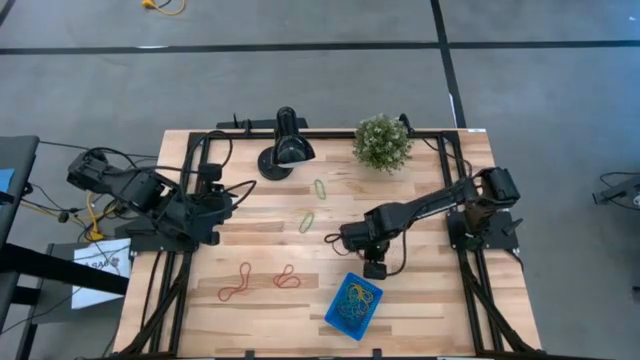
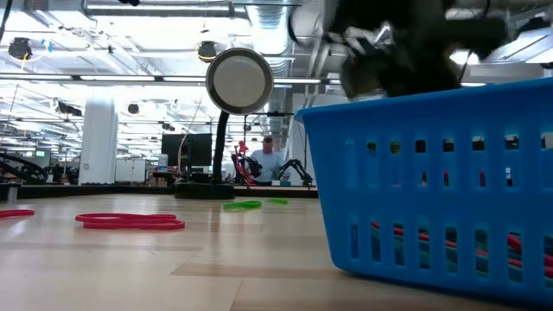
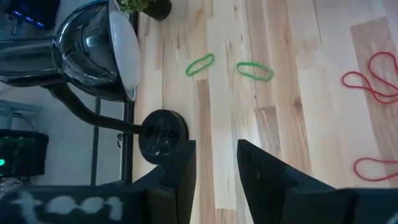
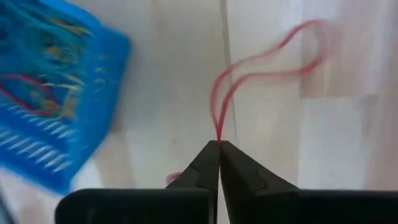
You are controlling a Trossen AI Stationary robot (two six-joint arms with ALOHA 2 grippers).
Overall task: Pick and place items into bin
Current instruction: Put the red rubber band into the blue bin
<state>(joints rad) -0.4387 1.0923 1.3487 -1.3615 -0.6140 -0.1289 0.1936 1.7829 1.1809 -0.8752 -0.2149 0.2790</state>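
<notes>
Two green bands, three red bands outside bin.

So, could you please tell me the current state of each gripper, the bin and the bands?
Right gripper: shut on the held red band.
Held red band: pinched at one end, outside the bin.
Left gripper: open, empty.
Bin: upright, bands inside.
Green bands: two, lying loose.
Other red bands: two, lying loose.

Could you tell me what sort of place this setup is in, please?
Probably a large robotics lab or workshop: a wooden table on a bare grey floor, ceiling strip lights, and a person at a distant workstation.
</notes>
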